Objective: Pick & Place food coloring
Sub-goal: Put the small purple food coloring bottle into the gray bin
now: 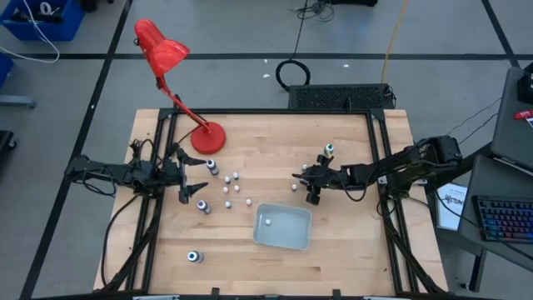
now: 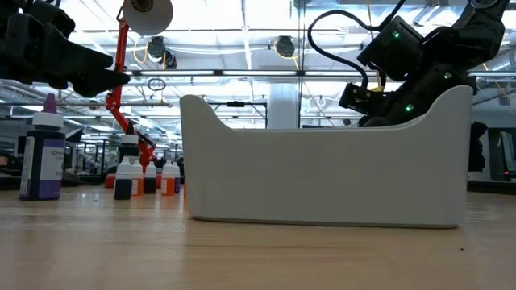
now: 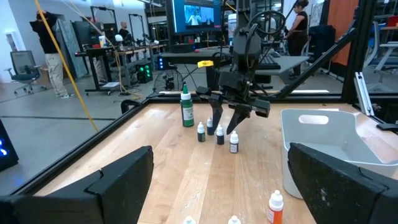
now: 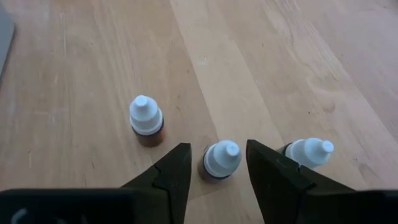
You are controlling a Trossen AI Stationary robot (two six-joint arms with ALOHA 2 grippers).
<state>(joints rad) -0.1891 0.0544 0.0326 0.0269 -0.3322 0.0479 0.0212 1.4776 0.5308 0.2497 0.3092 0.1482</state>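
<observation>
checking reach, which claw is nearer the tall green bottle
Right. The right claw sits beside the tall green bottle, over small vials. The left claw is far across the table, near the red lamp.

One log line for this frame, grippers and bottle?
right gripper: open, straddling a vial, not gripped | left gripper: open, waiting by vials | tray: one vial inside

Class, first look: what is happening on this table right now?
A two-armed robot is sorting small food-colouring bottles into a tray. The right gripper sits low over the table with its fingers on either side of one small bottle, not yet lifted. The left gripper waits open near the red lamp. One bottle already lies in the tray.
</observation>
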